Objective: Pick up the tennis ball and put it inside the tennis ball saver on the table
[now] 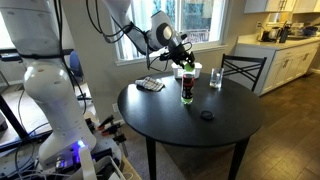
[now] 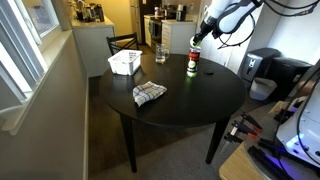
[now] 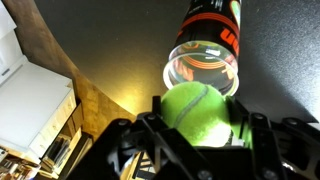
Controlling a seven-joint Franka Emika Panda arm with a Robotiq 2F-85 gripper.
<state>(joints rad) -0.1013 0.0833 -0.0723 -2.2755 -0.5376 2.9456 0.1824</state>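
**Operator:** Where is the tennis ball?

**Describer:** In the wrist view, the fuzzy yellow-green tennis ball [image 3: 197,112] sits between the two dark fingers [image 3: 262,138] of your pincer [image 3: 197,128], which is pinching it from the left and right. It fills the lower middle of that view.

**Operator:** And the tennis ball saver?

**Describer:** The tennis ball saver [image 3: 205,62] stands upright just beyond the ball, its open round mouth facing the camera and its dark, red-lettered wall running away behind. The ball's far edge overlaps the near rim. I cannot tell whether they touch. In both exterior views your pincer [image 1: 181,58] hangs right above the saver [image 1: 186,86], with the ball [image 2: 196,43] over its top [image 2: 193,64].

**Operator:** What surrounds it?

**Describer:** The saver stands towards the far side of the round black worktop [image 1: 190,128]. In an exterior view a clear drinking glass [image 1: 215,77] is near it on the right and a folded checked cloth [image 1: 149,85] lies to the left. A small dark object [image 1: 207,115] lies nearer the camera. In an exterior view a white container [image 2: 124,62] stands at the far left, and a dark chair [image 2: 122,43] is behind it.
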